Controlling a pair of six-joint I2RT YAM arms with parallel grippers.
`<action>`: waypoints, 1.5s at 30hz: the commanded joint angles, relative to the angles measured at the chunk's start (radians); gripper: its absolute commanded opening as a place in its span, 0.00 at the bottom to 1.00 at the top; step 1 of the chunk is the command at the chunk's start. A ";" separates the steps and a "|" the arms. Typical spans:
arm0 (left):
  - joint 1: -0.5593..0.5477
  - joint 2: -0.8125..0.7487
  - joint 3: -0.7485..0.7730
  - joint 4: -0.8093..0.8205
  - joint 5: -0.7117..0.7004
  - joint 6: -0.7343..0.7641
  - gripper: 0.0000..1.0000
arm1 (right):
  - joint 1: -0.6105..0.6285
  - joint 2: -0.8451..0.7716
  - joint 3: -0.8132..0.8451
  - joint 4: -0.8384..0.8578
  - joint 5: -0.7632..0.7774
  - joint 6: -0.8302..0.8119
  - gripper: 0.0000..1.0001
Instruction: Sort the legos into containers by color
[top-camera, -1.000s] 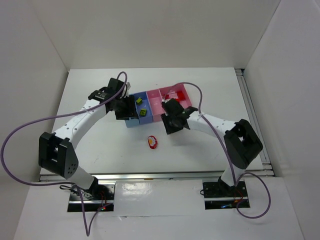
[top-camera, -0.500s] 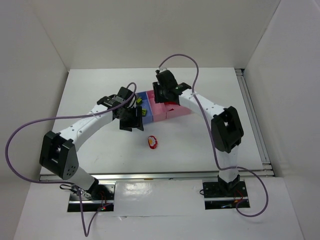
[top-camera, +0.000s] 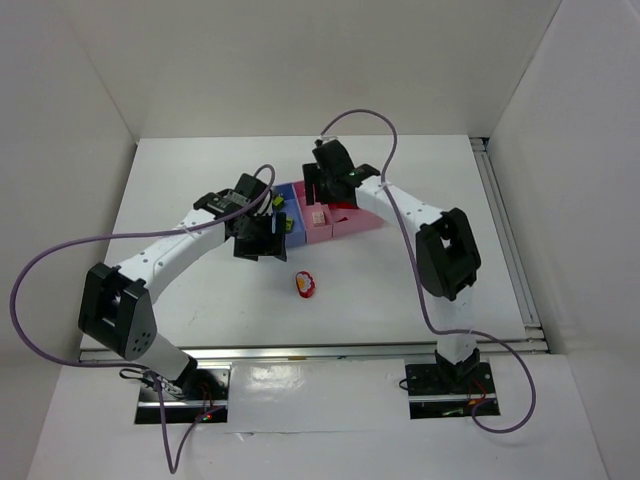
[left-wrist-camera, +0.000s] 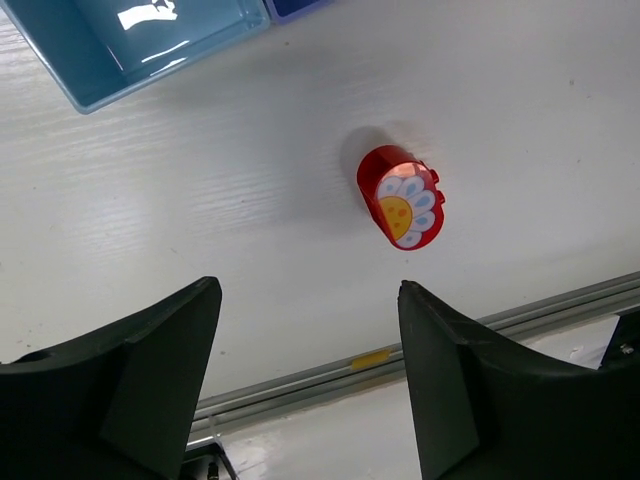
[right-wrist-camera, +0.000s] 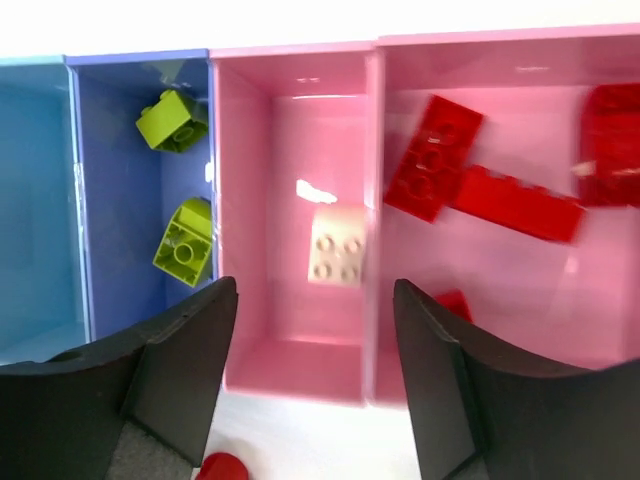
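Observation:
A red-and-white lego with a flower face lies on the white table in front of the trays; it also shows in the left wrist view. My left gripper is open and empty above the table, left of that lego. My right gripper is open and empty over the small pink tray, where a pale white brick lies. The darker blue tray holds two yellow-green bricks. The large pink tray holds several red bricks. The light blue tray shows no bricks.
The trays sit in a joined row at mid-table. A metal rail runs along the table's near edge. White walls enclose the table on three sides. Purple cables loop from both arms.
My right arm swung from the trays' near right to above them. The pale brick now shows in the small pink tray. My left gripper moved from the trays toward the near side.

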 joint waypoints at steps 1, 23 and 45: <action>-0.038 0.021 0.034 0.016 -0.022 0.027 0.82 | -0.026 -0.190 -0.039 0.015 0.104 0.037 0.70; -0.212 0.331 0.048 0.124 -0.118 -0.352 0.82 | -0.198 -0.859 -0.565 -0.113 0.164 0.113 0.88; -0.276 0.395 0.495 -0.039 -0.132 -0.123 0.30 | -0.235 -0.986 -0.676 -0.099 0.278 0.135 0.88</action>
